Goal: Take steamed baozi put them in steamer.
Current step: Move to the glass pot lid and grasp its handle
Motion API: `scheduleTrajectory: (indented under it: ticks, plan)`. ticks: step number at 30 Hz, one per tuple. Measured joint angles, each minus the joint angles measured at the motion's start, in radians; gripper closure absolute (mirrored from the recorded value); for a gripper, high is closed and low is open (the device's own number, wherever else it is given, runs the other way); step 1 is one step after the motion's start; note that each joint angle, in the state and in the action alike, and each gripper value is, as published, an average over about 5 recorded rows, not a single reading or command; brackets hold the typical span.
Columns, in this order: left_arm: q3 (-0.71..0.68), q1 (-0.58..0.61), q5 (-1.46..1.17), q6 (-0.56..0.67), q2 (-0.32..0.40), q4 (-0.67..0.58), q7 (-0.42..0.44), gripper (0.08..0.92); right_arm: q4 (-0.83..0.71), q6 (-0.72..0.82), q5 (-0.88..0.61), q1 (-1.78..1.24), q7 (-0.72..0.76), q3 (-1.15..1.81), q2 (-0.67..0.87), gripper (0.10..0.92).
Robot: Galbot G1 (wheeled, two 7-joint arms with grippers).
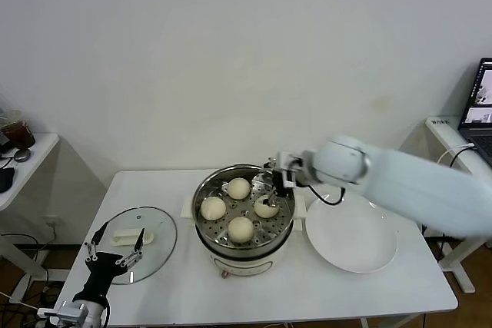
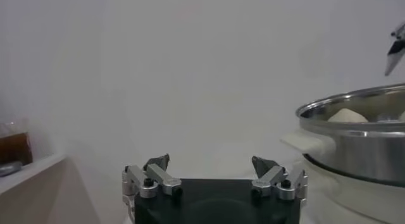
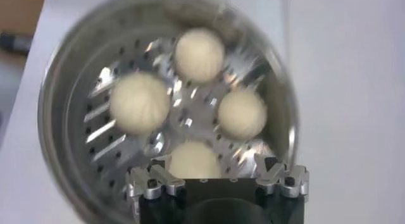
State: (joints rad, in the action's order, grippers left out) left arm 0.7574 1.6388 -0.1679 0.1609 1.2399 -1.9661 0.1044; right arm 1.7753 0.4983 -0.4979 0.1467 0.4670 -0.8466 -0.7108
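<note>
**A:** Head view first: what does it show?

**B:** At the centre of the frame, the steamer (image 1: 243, 217) sits on a white table (image 1: 177, 289). Four steamed baozi (image 1: 241, 228) rest on its perforated tray, well spaced. The right gripper (image 1: 275, 187) hangs over the bun at the right side of the tray, its arm reaching in from the right edge of the frame.

**A:** Is that gripper holding anything?

**B:** No. In the right wrist view its fingers (image 3: 278, 178) stand spread wide with nothing between them, and the four buns lie below on the tray.

**A:** And the other arm?

**B:** The left gripper (image 1: 115, 249) is parked at the lower left of the head view, fingers spread and empty, just in front of a glass lid (image 1: 138, 234) lying flat on the table. A white plate (image 1: 352, 236), bare, sits right of the steamer.

**A:** So how far along is the job?

**B:** It looks finished: all four buns are in the pot and the plate holds none.

**A:** What could still go wrong?

**B:** The open fingers are low, near the pot's rim and close to the nearest bun. Pulling back sideways rather than upward could clip the rim, shift the pot, or drag that bun against its neighbour.
</note>
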Motion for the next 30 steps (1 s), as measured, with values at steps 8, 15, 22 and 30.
scheduleTrajectory:
  ticks: [8,15,22,30]
  plan:
    - [-0.012,0.008,-0.013,0.035,0.016,-0.004,0.001,0.177,0.069,-0.286,0.174,-0.526,-0.136,0.529,0.018,0.203]
    - [-0.029,0.008,-0.005,0.071,0.029,0.013,-0.014,0.177,0.071,-0.592,0.369,-0.987,-0.169,0.990,-0.198,0.203]
    - [-0.030,0.000,0.058,0.115,0.029,0.037,-0.041,0.177,0.083,-0.761,0.470,-1.356,-0.200,1.354,-0.450,0.203]
    - [0.020,-0.014,0.323,0.148,0.019,0.108,-0.139,0.177,0.102,-0.772,0.478,-1.641,-0.250,1.610,-0.620,0.203]
